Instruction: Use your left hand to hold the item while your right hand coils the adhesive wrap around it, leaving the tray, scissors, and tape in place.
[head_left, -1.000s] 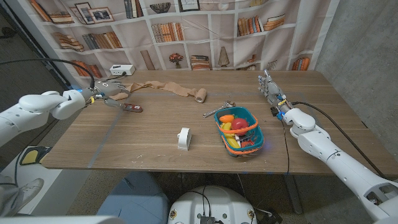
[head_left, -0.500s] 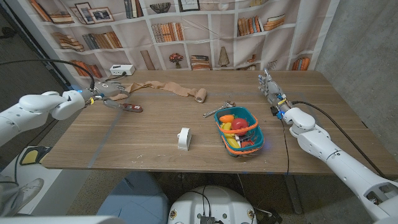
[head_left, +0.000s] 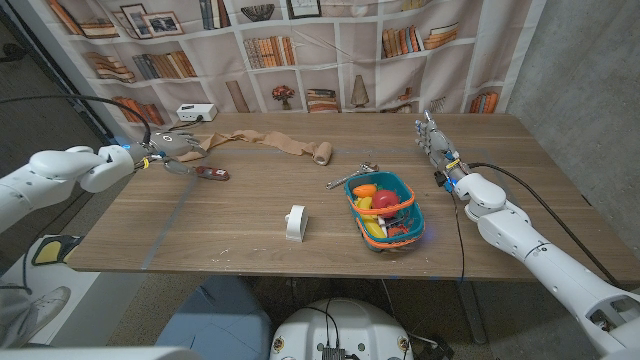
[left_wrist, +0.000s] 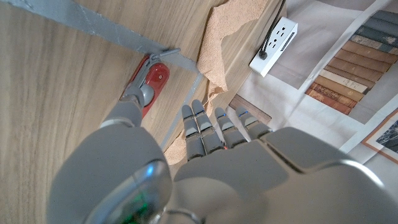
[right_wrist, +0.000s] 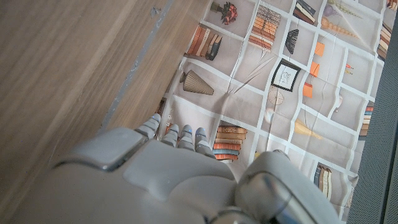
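The left hand has its fingers straight and close together, holding nothing, over the near end of the tan wrap beside a red-handled tool. The wrap stretches across the table to its roll. The right hand stands open, empty, beyond the basket.

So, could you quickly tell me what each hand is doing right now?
Left hand: open, holding nothing, fingers straight and close together above the red-handled scissors and the bandage's end.
Right hand: open, empty, near the table's far right edge.
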